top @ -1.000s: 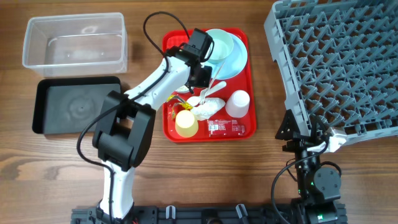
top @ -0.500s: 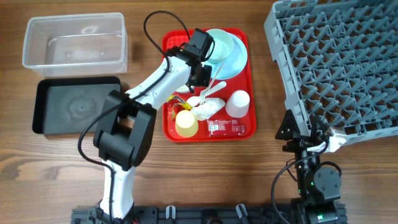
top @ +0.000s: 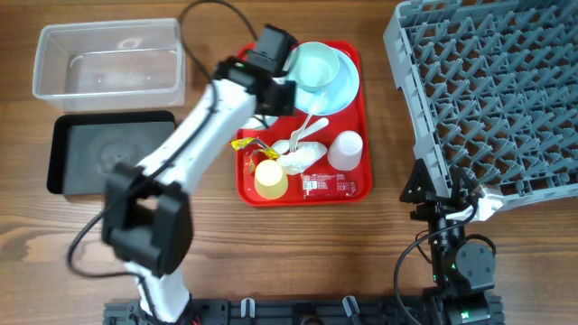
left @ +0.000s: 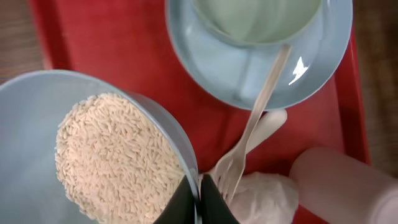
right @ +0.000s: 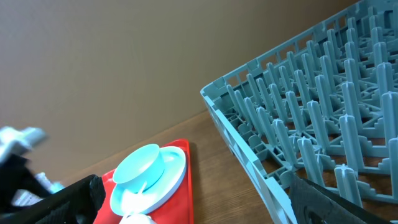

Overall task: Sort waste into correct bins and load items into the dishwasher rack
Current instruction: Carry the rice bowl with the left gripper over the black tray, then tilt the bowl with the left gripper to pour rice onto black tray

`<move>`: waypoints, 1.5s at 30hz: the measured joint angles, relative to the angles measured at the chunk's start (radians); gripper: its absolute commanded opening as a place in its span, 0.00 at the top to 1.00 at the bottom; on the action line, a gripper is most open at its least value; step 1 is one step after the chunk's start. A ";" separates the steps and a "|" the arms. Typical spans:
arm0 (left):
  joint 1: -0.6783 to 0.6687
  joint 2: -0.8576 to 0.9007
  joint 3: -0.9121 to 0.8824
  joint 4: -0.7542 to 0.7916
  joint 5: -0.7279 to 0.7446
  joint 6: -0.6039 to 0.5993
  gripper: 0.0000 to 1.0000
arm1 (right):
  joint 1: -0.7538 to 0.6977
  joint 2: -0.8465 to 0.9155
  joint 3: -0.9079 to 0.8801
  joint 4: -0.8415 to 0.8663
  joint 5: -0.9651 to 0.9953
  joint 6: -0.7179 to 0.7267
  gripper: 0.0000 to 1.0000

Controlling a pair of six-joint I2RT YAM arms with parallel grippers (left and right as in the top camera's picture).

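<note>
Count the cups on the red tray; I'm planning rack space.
2: the yellow cup at the tray's lower left seen from overhead, the white cup toward its right edge. The arm may hide more.

White-linked left arm is showing bulky black joint housings; thin black cable is looping off its wrist, and the left pincer is tapering to dark fingertips. Compact black right arm is trailing black cables.

A robot lab bench: wooden table, plain brown wall, black mounting rail at the table's edge
</note>
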 measured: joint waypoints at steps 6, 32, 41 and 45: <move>0.169 -0.102 0.002 -0.183 0.004 -0.066 0.96 | 0.000 0.000 0.000 0.000 0.000 0.000 0.00; 0.966 -0.134 -0.304 -0.175 0.642 0.285 0.96 | 0.000 0.000 0.000 0.000 0.000 0.000 0.00; 1.115 -0.135 -0.434 -0.136 0.890 0.463 0.96 | 0.000 0.000 0.000 0.000 0.000 0.000 0.00; 1.192 -0.135 -0.438 -0.135 0.975 0.500 0.96 | 0.000 0.000 0.000 0.000 0.000 0.000 0.00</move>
